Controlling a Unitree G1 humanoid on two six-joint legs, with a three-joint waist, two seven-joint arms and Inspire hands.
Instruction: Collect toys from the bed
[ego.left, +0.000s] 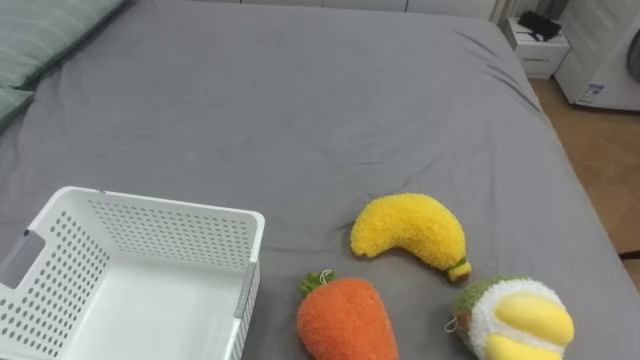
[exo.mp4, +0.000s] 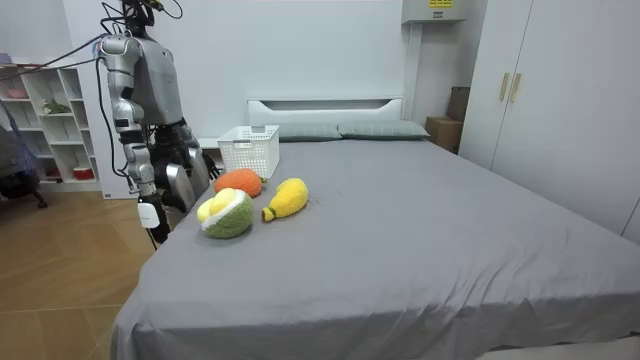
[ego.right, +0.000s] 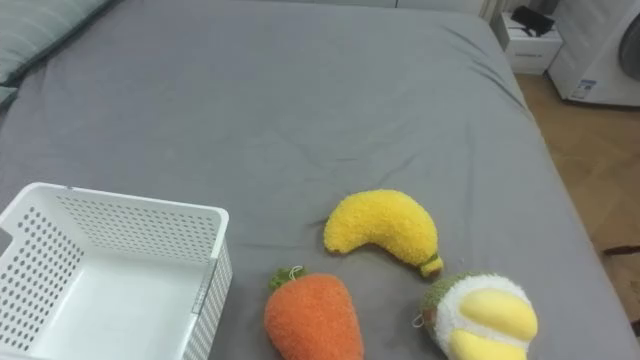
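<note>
My right hand (exo.mp4: 150, 214) hangs low beside the bed (ego.left: 300, 100), apart from the toys; it is set fully open. Three plush toys lie near the bed's edge in front of me: a yellow banana (ego.left: 408, 232), an orange carrot (ego.left: 345, 318) and a green-and-white fruit (ego.left: 510, 318). The white perforated basket (ego.left: 160, 232) sits just left of the carrot, with only its bare floor showing.

My head's twin eyes look steeply down, close, onto the grey bed (ego.left: 300, 110), white basket (ego.left: 170, 232) at seven o'clock. The room camera, well off past the foot, faces the headboard (exo.mp4: 325, 104); all share basket and plush toys (ego.left: 408, 232).
</note>
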